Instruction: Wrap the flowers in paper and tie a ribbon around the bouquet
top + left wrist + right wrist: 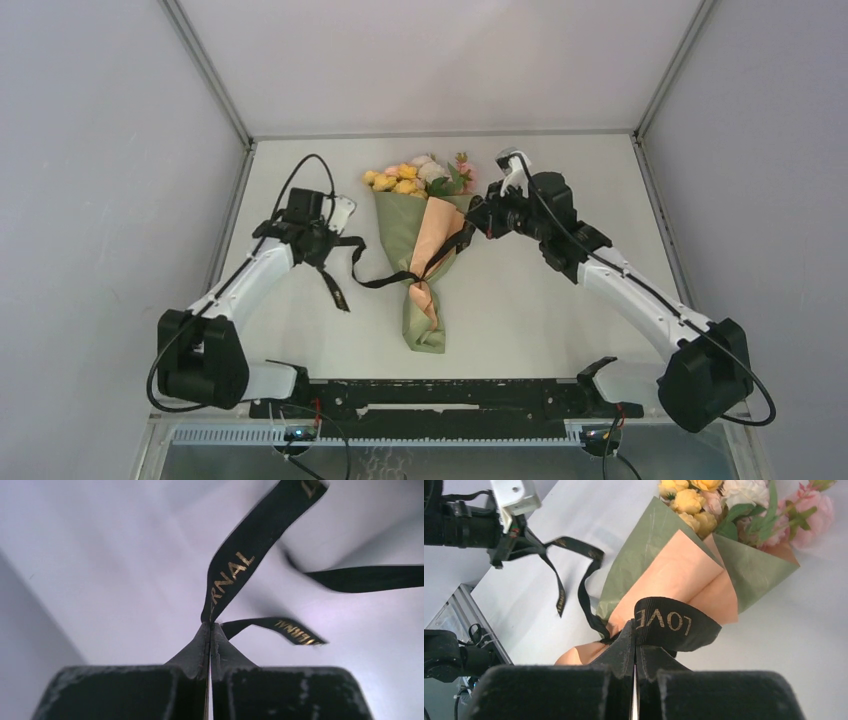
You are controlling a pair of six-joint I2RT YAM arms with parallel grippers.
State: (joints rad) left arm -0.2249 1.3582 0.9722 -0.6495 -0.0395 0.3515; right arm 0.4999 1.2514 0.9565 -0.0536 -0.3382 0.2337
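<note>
**Both grippers clamped on a black ribbon across a paper-wrapped bouquet**

The table (540,310) was a smooth, matte white slab. Pale grey walls (100,180) boxed it in on the left, right and far sides, meeting it along thin metal-trimmed edges. Bare tabletop showed on both sides of the bouquet (425,255) and between its blooms and the far edge.

The bouquet lay flat near the middle of the table, blooms toward the far wall and its narrow foot toward the arm bases. The paper (674,575) formed a stiff cone with crisp, pointed folds, olive green outside and with peach panels overlapping in front. It pinched to a crumpled waist low down. The flowers (704,500) crowded out of the wide mouth: ruffled yellow, white and pink heads among green leaves.

The ribbon (390,285) was narrow, flat and satiny black with gold lettering. It ran slack from the left, crossed the cone's waist and rose to the right. A loose tail hung below the left gripper (210,625).

The left gripper, well left of the cone, was pinched tight on the ribbon. The right gripper (634,630), just beside the cone's right edge, was clenched on a curled loop of it.
</note>
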